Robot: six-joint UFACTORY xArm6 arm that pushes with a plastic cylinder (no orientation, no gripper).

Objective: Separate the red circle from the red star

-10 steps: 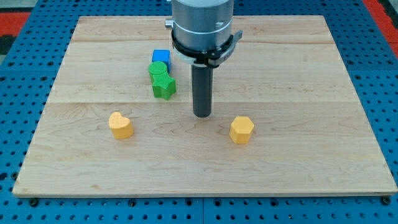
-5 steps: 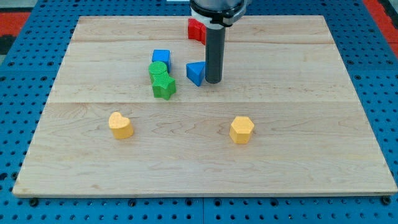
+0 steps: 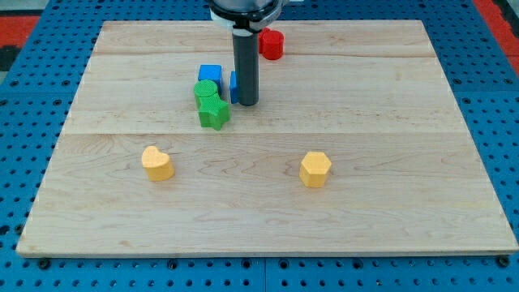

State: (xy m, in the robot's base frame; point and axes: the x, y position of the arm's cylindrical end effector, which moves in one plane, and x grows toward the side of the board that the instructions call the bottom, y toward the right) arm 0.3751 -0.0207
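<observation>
Near the bottom, left untouched: yellow heart [image 3: 157,163] and yellow hexagon [image 3: 315,169]. Mid-frame, slid leftward within half a second: my tip [image 3: 246,104], a bare rod with no jaws, holding nothing, shoving a blue block [image 3: 233,87] toward the green star [image 3: 214,113]. Probably no help to the task. Upper centre, stood uncovered: red circle [image 3: 271,44], squat and round. Red star partly seen, the rest hidden behind the arm.

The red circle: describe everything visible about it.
The red circle is a short, matte red cylinder with a flat top, standing upright on the wooden board near the view's top edge, just right of the arm's body. The red star touches it on the left. My tip is well below it and to the left, beside the green blocks, not in contact with it. The red star is partly visible.
</observation>
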